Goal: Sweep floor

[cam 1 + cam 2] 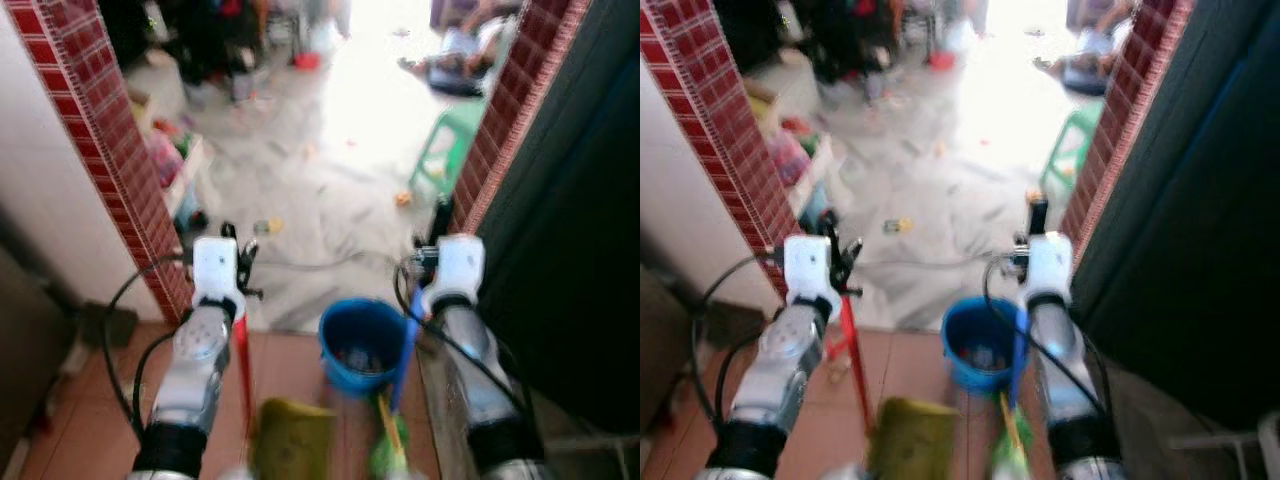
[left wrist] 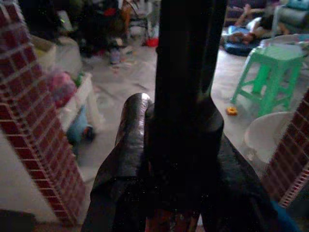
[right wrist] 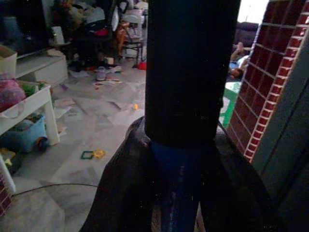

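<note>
A lived-in home: brick-tiled doorway (image 1: 120, 150), toy-littered floor (image 1: 300, 190), green plastic stool (image 1: 445, 145).

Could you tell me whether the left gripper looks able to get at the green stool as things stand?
Probably not: the left gripper is shut on a red handle at the doorway, while the green stool stands well ahead across the littered floor, on the robot's right.
</note>
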{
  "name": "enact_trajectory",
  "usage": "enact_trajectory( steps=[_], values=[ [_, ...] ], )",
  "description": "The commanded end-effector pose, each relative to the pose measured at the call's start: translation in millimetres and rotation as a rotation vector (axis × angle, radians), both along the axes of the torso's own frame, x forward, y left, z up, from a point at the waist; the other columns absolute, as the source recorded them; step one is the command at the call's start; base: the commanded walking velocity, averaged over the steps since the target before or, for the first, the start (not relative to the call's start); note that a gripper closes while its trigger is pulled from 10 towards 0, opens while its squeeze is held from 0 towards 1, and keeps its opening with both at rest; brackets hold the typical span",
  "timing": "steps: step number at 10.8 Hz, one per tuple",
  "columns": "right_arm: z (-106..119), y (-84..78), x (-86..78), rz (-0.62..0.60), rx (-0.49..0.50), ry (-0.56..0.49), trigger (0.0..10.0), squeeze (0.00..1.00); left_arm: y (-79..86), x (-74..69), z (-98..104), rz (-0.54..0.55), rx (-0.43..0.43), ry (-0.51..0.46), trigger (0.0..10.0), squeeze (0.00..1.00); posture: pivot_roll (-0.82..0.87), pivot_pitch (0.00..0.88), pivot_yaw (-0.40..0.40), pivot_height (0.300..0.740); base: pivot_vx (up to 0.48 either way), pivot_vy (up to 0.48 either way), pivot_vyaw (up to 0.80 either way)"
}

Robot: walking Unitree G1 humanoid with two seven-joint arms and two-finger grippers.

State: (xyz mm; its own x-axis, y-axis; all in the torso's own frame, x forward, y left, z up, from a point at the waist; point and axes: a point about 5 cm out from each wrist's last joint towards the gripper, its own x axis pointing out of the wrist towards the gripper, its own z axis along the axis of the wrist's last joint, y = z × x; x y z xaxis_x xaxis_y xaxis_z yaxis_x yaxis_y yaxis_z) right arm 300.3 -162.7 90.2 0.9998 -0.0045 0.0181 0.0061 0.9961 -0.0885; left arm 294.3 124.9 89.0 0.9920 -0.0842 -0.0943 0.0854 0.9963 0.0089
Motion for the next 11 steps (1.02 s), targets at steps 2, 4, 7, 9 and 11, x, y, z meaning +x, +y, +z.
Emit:
enact_trajectory(
  steps=[2,4,7,9,11],
  values=[
    [1.1,1.1,5.8,-0.016,-0.007,-0.002,10.0,0.00,-0.6,4.1,2.1,-0.005,0.011,-0.029,10.0,0.00,-0.03,0.000,0.011,0.740,0.000,0.480,0.00],
    [2.4,6.5,20.5,-0.012,-0.030,0.016,10.0,0.00,4.3,18.3,7.9,0.001,0.044,-0.046,10.0,0.00,-0.02,0.000,0.003,0.740,0.000,0.480,0.00],
    [2.1,6.6,34.5,-0.030,-0.056,0.079,10.0,0.00,0.0,23.9,20.6,-0.165,0.091,-0.059,10.0,0.00,-0.02,0.000,-0.041,0.740,0.000,0.480,0.00],
    [-7.9,16.2,29.9,-0.002,-0.023,0.122,10.0,0.00,-3.4,9.3,5.5,-0.227,0.101,-0.015,10.0,0.00,0.00,0.000,-0.026,0.740,0.000,0.480,0.00],
    [3.2,21.1,21.2,0.112,-0.110,0.027,10.0,0.00,4.5,-5.3,-2.6,-0.205,0.106,-0.041,10.0,0.00,-0.03,0.000,0.036,0.740,0.000,0.411,0.00]
  ],
)
